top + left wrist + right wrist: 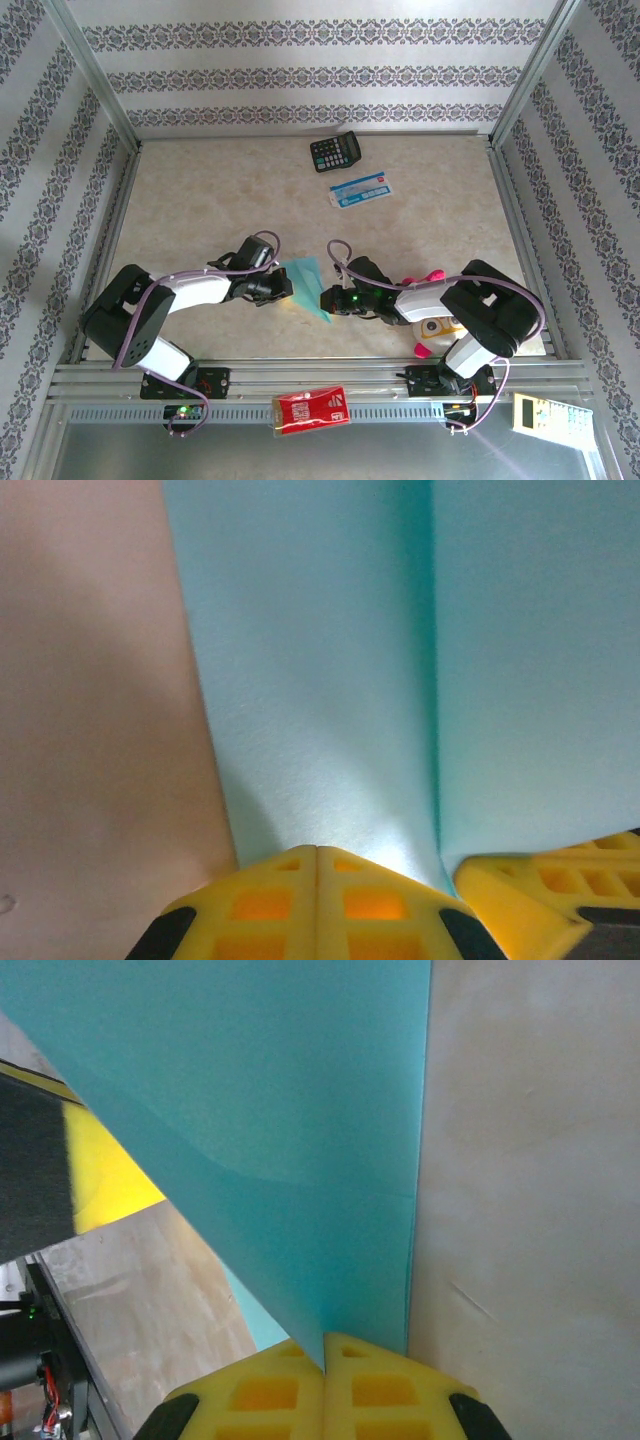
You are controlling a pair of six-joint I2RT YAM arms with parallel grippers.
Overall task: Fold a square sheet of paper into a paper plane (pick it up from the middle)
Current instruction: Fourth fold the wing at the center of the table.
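Most of the paper (320, 660) beyond wrist-view edges

**Inspector A:** Turquoise paper (330, 660): thin, matt, fine-grained, with one sharp crease. Table (220, 190): smooth, marbled beige, low sheen.

**Inspector B:** Noted. Left end effector (317, 870) and right end effector (325, 1355): yellow moulded plastic, matt, with waffle recesses. Calculator (334, 152), far side: black plastic. Near rail (330, 372): ribbed bare metal, dull shine. Arm casings (195, 290): smooth white and black plastic.
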